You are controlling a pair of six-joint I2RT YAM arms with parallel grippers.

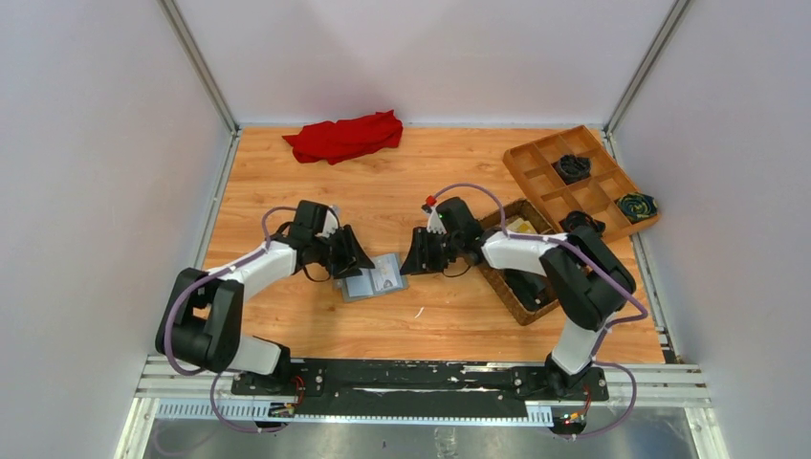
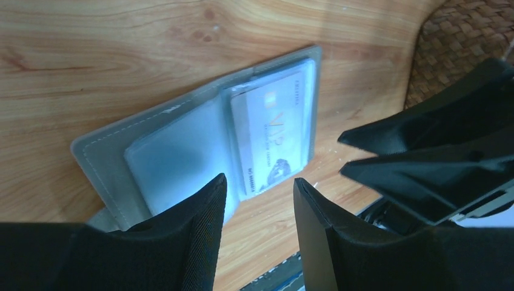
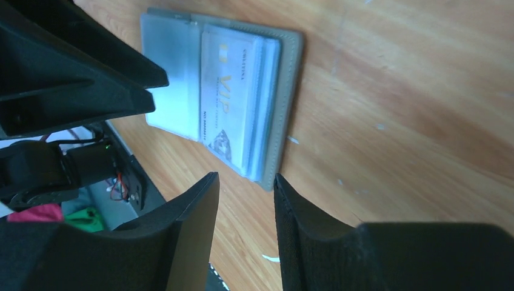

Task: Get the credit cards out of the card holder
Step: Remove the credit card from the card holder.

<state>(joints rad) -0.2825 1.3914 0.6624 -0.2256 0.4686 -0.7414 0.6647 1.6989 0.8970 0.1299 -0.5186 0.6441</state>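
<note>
Left fingers (image 2: 200, 213) slightly parted, empty; right fingers (image 3: 193, 213) likewise, tips facing each other.

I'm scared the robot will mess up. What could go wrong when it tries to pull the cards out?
1. The pale card lies flat inside a clear sleeve, so the sleeve might get pinched instead.
2. The card holder lies loose on the table. Neither the left gripper nor the right gripper seems to grip it, so a tug could drag it along.
3. Those grippers hang close together and might bump.
</note>
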